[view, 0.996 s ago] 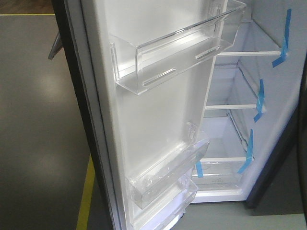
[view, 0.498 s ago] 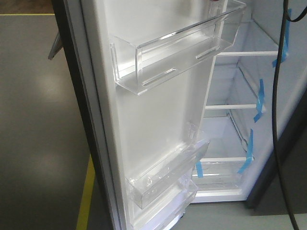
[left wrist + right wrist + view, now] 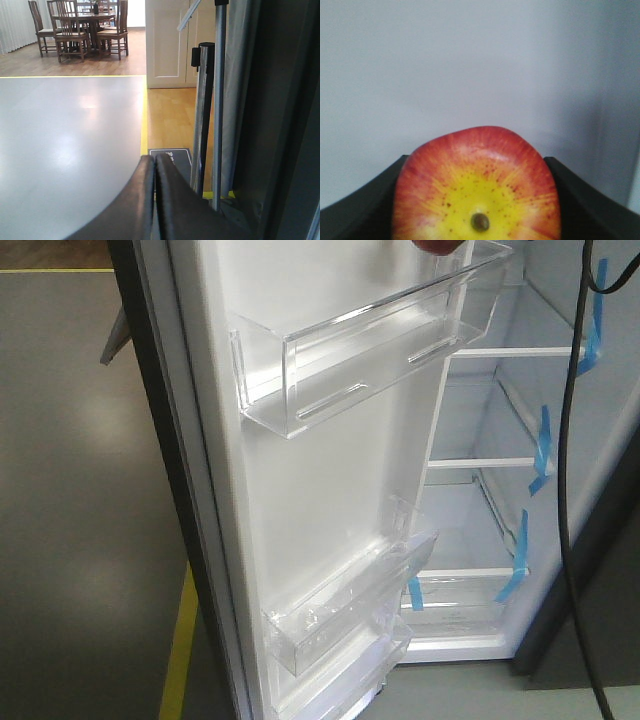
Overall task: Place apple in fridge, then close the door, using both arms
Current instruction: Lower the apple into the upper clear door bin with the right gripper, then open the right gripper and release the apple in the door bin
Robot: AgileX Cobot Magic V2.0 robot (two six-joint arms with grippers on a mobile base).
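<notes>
FRIDGE DOOR OPEN, APPLE ARRIVING: A sliver of red, the apple, pokes in at the top edge of the front view, just above the upper clear bin of the open door. Half a second ago only a speck showed there, a second ago nothing. A thin black cable hangs down the right side, at the far right edge a second back and shifted since. The fridge is unchanged: smooth white walls, flat clear shelves with white front edges, blue tape strips on the right wall, and boxy transparent lower bins low on the door.

My right gripper holds the apple, its matte black fingers pressed against both flanks. The skin is glossy, with red streaks radiating into a speckled yellow centre around a dark dimple. Behind it is a plain pale surface.

My left gripper has its curved dark fingers pressed together with nothing between them, over a shiny grey floor edged by a yellow line.
</notes>
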